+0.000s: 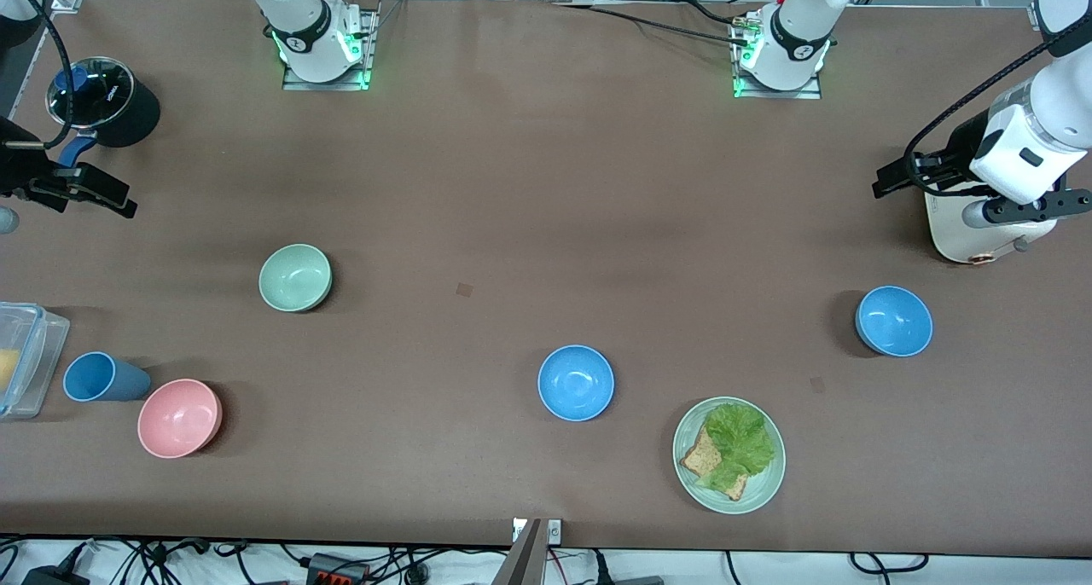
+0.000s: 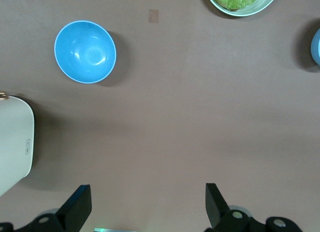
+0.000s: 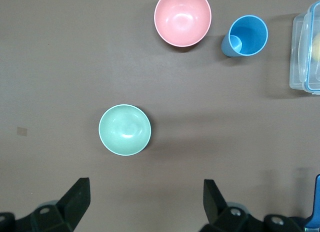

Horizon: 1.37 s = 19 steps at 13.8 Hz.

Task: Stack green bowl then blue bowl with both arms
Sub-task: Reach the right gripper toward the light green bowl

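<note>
My right gripper [image 1: 107, 194] hangs wide open at the frame's left edge. The green bowl [image 1: 295, 277] sits left of centre, one blue bowl [image 1: 576, 383] lower centre, another [image 1: 894, 321] at right. My left gripper [image 1: 896, 178] hangs wide open at upper right.

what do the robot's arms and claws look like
Both arms are white and jointed, with black bands at the joints, black cables along them, and green lights at their bases. The left claw and the right claw are black, each with two flat, blocky fingers. The left arm's wrist is a white housing.
</note>
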Motion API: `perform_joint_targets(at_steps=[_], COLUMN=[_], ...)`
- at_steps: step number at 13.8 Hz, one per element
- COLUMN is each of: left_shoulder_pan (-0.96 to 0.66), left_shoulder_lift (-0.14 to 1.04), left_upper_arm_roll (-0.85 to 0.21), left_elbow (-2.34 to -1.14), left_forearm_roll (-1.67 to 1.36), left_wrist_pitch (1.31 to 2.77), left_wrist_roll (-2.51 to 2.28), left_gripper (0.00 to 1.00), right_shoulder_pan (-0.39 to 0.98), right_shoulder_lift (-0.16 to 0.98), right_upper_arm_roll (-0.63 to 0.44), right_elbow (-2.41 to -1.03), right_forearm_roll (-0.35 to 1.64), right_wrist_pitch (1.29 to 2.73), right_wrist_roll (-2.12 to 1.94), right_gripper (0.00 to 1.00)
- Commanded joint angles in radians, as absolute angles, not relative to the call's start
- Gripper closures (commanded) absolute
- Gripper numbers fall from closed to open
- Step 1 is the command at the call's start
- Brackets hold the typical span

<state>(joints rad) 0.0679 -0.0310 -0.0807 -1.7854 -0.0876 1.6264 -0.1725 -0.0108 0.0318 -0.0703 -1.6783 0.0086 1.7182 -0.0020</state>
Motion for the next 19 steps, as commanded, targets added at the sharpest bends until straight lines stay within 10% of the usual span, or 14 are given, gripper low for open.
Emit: perform_joint_targets(at_steps=[1, 6, 19], left_shoulder_pan=[0.074, 0.083, 0.12], left_shoulder_lift=[-0.031, -0.018, -0.017], left_upper_arm_roll=[-0.084, -0.075, -0.087], left_elbow=[-1.766, -1.752, -1.72], left_forearm_roll=[-0.109, -0.101, -0.092], left_wrist_pitch=[1.618, 1.601, 1.535], left_wrist_roll=[-0.173, -0.173, -0.178], left_gripper=[0.0, 0.0, 0.0], right_shoulder_pan=[-0.011, -0.012, 0.032], right_shoulder_lift=[0.008, 0.02, 0.524], right_upper_arm_roll=[-0.066, -0.064, -0.063], right_elbow=[-1.707, -1.706, -1.709], right_forearm_roll=[-0.005, -0.003, -0.005], right_wrist_pitch=[1.729, 1.732, 1.962], right_wrist_roll=[-0.011, -0.011, -0.011], right_gripper=[0.0, 0.0, 0.0])
